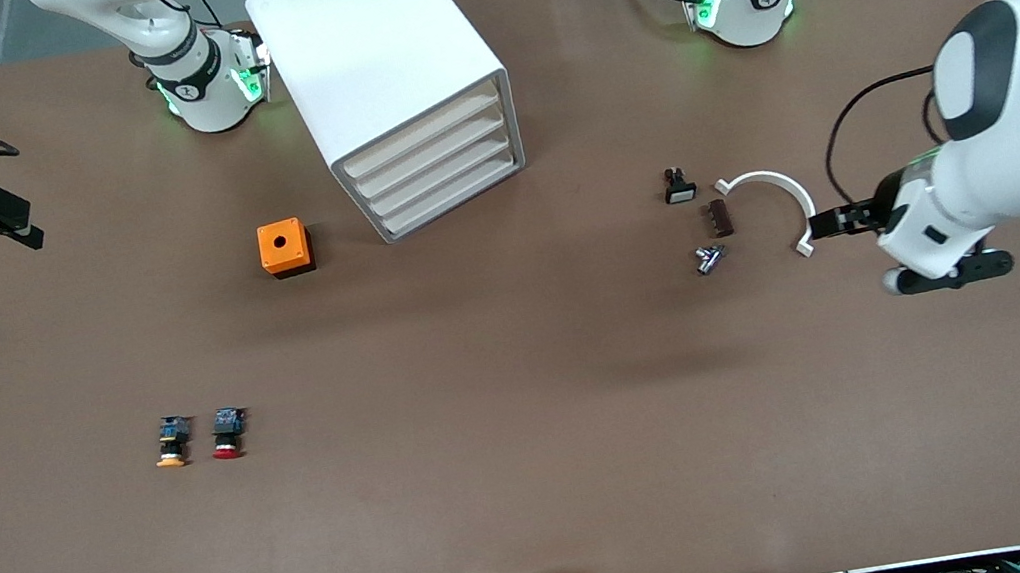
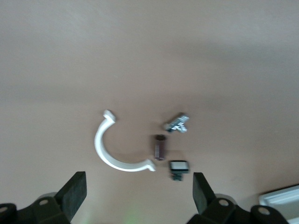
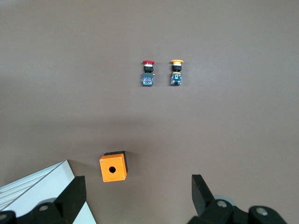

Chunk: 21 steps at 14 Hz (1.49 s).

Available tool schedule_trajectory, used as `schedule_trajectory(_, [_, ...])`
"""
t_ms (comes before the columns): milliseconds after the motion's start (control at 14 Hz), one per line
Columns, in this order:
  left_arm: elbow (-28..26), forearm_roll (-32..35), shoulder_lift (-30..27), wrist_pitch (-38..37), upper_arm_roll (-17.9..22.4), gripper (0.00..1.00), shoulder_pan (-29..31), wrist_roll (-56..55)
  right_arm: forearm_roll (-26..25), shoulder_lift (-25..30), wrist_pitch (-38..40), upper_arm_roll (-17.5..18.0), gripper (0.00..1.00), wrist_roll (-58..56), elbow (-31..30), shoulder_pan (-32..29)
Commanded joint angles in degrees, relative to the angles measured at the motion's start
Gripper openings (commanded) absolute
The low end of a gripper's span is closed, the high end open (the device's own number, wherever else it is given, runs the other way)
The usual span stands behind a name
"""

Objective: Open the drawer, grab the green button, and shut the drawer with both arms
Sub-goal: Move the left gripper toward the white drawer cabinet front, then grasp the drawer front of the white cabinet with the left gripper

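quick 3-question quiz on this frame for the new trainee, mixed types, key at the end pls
1. True or false: all four drawers of the white cabinet are shut.
2. Which button caps can be seen out on the table? A) red and yellow-orange B) green and red C) green only
3. Fill in: the left gripper hangs open over a white curved ______ and some small parts.

Key
1. True. Every drawer front sits flush.
2. A. The red button and the yellow-orange button lie side by side, nearer to the front camera than the orange box. No green one is in view.
3. Clip. The right gripper is open too, over bare table by the orange box.
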<state>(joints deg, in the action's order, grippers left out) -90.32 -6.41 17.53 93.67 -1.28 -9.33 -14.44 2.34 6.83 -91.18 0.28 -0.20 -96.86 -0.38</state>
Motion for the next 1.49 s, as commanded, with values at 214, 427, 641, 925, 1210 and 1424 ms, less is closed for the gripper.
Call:
schedule_trajectory(214, [6.3,-10.9,6.1,-1.6,0.0,1.00,-6.8,-18.1,0.7,1.5,-0.5,-0.1,1.00,0.5,-1.4,0.0])
schedule_trajectory(427, [10.0,-20.4,11.1,-4.6,-0.2,1.00,-8.9,-36.3,0.7,1.5,-0.5,0.0,1.00,0.5,-1.5,0.0])
schedule_trajectory(641, [11.1,-29.6,14.8,-6.4,-1.1,1.00,-9.6,-54.3,0.7,1.5,-0.6,0.0,1.00,0.5,-1.5,0.1])
schedule_trajectory(925, [14.8,-32.0,23.7,-6.5,-6.9,1.00,-9.9,-75.2,0.7,1.5,-0.5,-0.1,1.00,0.5,-1.5,0.0])
schedule_trajectory(1210, [15.6,-37.9,30.4,-6.5,-8.8,1.00,-11.1,-94.0,0.7,1.6,-0.5,-0.1,1.00,0.5,-1.5,0.1])
schedule_trajectory(1424, [15.5,-41.1,34.3,-6.9,-10.7,1.00,-11.3,-103.4,0.7,1.5,-0.5,0.0,1.00,0.4,-1.5,0.1])
